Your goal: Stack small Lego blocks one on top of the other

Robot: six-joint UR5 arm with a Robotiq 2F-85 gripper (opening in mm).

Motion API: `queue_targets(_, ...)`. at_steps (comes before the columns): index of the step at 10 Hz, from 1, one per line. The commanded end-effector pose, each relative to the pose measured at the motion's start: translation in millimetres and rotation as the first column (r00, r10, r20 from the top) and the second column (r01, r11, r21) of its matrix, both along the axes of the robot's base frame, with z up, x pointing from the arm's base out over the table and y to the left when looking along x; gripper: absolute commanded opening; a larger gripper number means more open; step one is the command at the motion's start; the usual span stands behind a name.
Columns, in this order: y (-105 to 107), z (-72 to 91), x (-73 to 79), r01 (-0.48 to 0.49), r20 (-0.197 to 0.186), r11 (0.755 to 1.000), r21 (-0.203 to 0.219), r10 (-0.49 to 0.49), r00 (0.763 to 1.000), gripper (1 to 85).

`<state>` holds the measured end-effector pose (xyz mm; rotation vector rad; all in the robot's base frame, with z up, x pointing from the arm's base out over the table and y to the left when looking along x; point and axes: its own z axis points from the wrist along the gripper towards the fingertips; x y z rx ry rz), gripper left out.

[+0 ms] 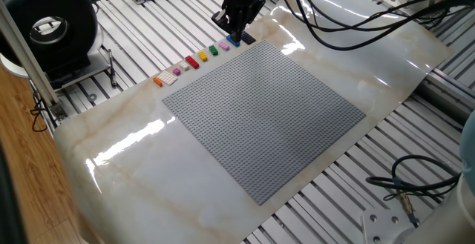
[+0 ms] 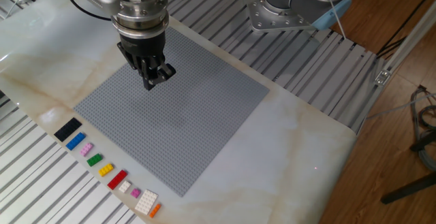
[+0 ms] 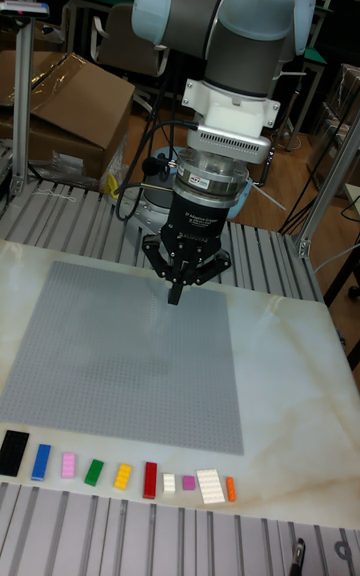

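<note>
The small Lego blocks lie in a row on the marble just off the grey baseplate (image 2: pixel 197 125): dark navy (image 2: pixel 67 129), blue (image 2: pixel 75 141), pink (image 2: pixel 86 150), green (image 2: pixel 95 160), yellow (image 2: pixel 106 169), red (image 2: pixel 117 179) and orange (image 2: pixel 155 210), each lying flat on its own. The tall fixed view shows the same row from navy (image 3: pixel 13 452) to orange (image 3: pixel 230 488). My gripper (image 2: pixel 151 82) hangs above the baseplate's far half, well away from the row. Its fingers (image 3: pixel 176 291) are pressed together with nothing between them. In one fixed view the gripper (image 1: pixel 236 35) overlaps the blue block (image 1: pixel 233 41).
White bricks (image 2: pixel 145 201) and a small pink one (image 2: pixel 135 193) lie between red and orange. The arm's base (image 2: pixel 286 9) stands beyond the baseplate. A black round device (image 1: pixel 48 25) sits off the marble, cables (image 1: pixel 415 185) trail on the slatted table, and a cardboard box (image 3: pixel 70 106) stands behind.
</note>
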<state>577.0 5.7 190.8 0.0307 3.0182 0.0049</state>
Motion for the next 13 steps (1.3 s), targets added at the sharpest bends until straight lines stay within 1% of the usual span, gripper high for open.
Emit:
queue_targets(1,1.1,1.3,-0.4,0.001,0.002,1.000,0.008,-0.001,1.000,1.0)
queue_targets(4,-3.1,1.5,1.2,-0.019,0.011,1.000,-0.010,0.019,1.000,1.0)
queue_targets(6,-2.8,1.3,0.7,-0.017,0.010,1.000,-0.009,0.017,1.000,1.0)
queue_targets(8,-6.0,0.4,0.5,-0.033,0.014,0.999,-0.021,0.033,0.999,1.0)
queue_targets(13,-8.1,2.1,1.0,-0.046,0.010,0.998,-0.035,0.047,0.999,1.0)
